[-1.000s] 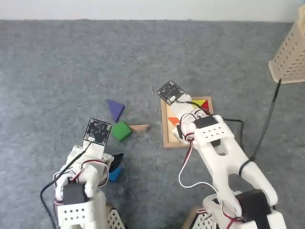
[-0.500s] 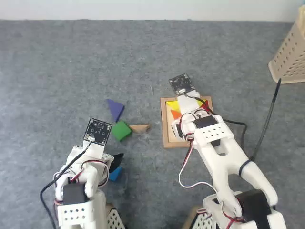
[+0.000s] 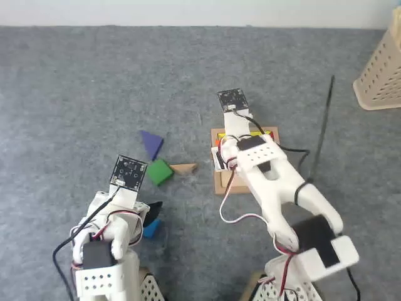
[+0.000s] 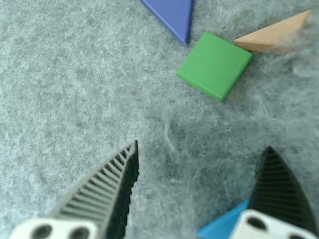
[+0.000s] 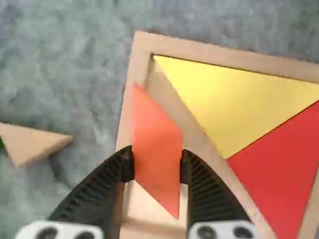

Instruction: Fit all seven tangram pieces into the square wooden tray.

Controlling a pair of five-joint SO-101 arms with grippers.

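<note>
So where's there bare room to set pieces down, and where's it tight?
Inside the tray, bare floor runs between the orange piece and the yellow triangle. Carpet beyond the purple triangle is open. Crowded: green square and wooden triangle beside the tray.

In the tray (image 5: 209, 50), a first triangle (image 5: 234, 104) was laid touching a second triangle (image 5: 279, 164). A parallelogram (image 5: 155, 134) was held across the tray's left rim by the right gripper (image 5: 155, 160). Left of the tray, a square (image 3: 159, 172) was placed just before a rear triangle (image 3: 151, 143), with a side triangle (image 3: 183, 168) between square and tray.
</note>
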